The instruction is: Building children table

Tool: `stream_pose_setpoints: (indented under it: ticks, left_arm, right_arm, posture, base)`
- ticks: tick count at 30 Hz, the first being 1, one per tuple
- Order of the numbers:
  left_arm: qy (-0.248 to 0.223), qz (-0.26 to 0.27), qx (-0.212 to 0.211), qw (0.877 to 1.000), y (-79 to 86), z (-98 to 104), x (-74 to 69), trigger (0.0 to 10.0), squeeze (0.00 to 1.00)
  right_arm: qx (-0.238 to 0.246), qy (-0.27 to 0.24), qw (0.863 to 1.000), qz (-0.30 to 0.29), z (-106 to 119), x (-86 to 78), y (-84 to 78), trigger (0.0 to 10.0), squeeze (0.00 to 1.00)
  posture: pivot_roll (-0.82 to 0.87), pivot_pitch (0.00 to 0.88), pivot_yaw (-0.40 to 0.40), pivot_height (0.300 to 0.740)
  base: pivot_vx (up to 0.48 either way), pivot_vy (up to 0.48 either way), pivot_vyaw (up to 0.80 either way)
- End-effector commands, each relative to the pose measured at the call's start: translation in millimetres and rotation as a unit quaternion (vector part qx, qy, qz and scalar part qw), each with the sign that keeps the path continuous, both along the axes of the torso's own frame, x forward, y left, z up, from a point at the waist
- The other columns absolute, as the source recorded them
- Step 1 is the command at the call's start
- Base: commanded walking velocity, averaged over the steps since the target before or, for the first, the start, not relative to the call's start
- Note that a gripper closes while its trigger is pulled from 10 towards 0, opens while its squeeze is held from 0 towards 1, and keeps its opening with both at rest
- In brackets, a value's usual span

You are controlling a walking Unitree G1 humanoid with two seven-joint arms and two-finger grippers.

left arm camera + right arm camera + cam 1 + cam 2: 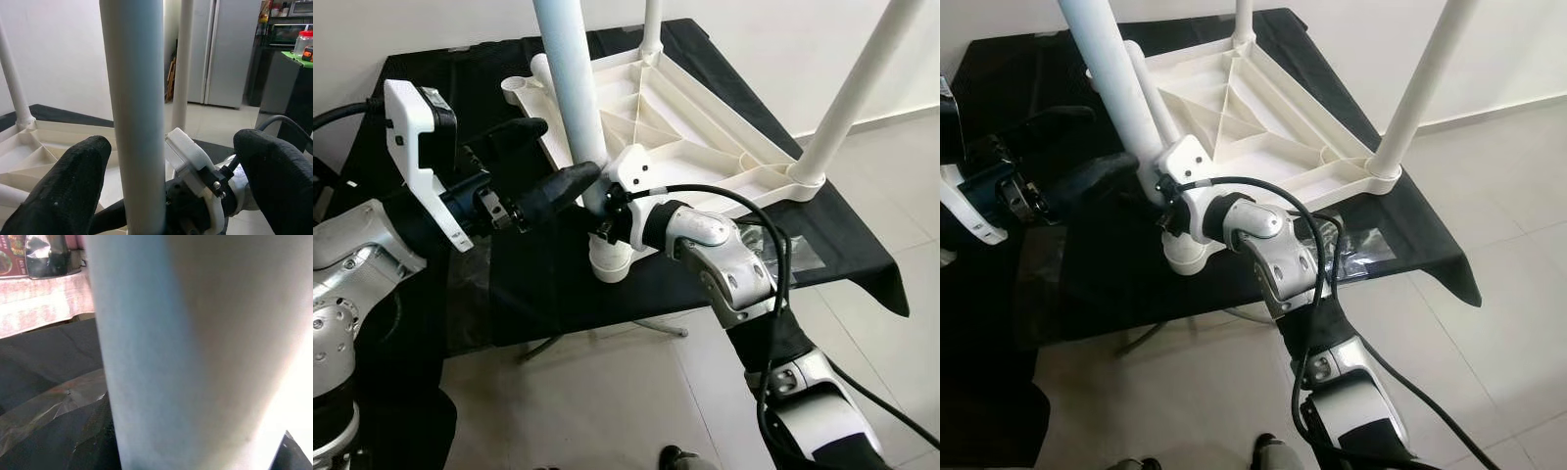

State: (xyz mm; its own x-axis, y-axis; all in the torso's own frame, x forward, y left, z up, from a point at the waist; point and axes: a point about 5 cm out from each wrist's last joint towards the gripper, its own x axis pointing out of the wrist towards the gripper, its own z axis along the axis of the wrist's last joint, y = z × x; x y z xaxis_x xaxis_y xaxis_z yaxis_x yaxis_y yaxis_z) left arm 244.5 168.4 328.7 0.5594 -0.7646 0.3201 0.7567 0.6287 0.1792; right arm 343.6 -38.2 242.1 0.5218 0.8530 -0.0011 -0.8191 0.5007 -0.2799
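**A:** What sits at nine o'clock?

**B:** The left hand, its two black fingers spread wide, one on each side of the near leg with a gap on both sides; released, gripping nothing.

**A:** And that leg?

**B:** It stands upright at the centre, its foot in a white corner socket that sits short of the front edge of the desk, which is draped in black cloth.

**A:** The tabletop?

**B:** The white children table top lies upside down on the desk, ribs upward, running from the centre toward one o'clock. Its right corner reaches close to the cloth's edge.

**A:** How many legs?

**B:** Three upright: the near one, a far leg at twelve o'clock, a right leg at two o'clock. A fourth white tube lies flat along the top's left rim.

**A:** The right hand?

**B:** The right hand is pressed against the near leg low down, just above the socket. Whether it is clenched I cannot tell.

**A:** Room to move?

**B:** Open tile floor from three to six o'clock; black cloth bare at nine o'clock.
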Motion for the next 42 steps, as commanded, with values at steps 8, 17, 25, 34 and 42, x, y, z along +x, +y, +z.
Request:
stream_pose_setpoints:
  ticks: [8, 17, 25, 34, 42]
  left_arm:
    - [-0.009, -0.043, -0.039, 0.998, -21.7, 25, 12.1, 10.0, 0.0]
    - [-0.016, -0.07, -0.031, 0.997, -51.5, 36, 26.2, 10.0, 0.0]
    - [-0.003, -0.09, -0.018, 0.996, -63.7, 37, 35.4, 10.0, 0.0]
    - [0.0, -0.104, -0.011, 0.994, -67.5, 40, 36.9, 0.0, 0.0]
    - [-0.003, -0.107, -0.006, 0.994, -67.8, 42, 37.9, 0.0, 0.0]
  right_arm:
    - [0.003, 0.043, 0.999, 0.005, -22, -2.0, 1.9, 10.0, 0.0]
    - [0.027, 0.05, 0.998, -0.003, -20, -1.4, 1.1, 10.0, 0.0]
    - [0.075, 0.07, 0.994, -0.033, -21, -0.5, 0.9, 10.0, 0.0]
    - [0.08, 0.077, 0.993, -0.035, -25, -3.1, 1.4, 10.0, 0.0]
    - [0.067, 0.072, 0.995, -0.021, -25, -4.7, 1.1, 10.0, 0.0]
  posture:
    - [0.02, 0.194, 0.017, 0.74]
    - [0.01, 0.176, 0.021, 0.74]
    - [0.0, 0.172, 0.036, 0.74]
    - [0.0, 0.168, 0.042, 0.74]
    - [0.0, 0.164, 0.037, 0.74]
  base:
    - [0.0, 0.0, 0.0]
    - [0.0, 0.0, 0.0]
    - [0.0, 0.0, 0.0]
    - [0.0, 0.0, 0.0]
    - [0.0, 0.0, 0.0]
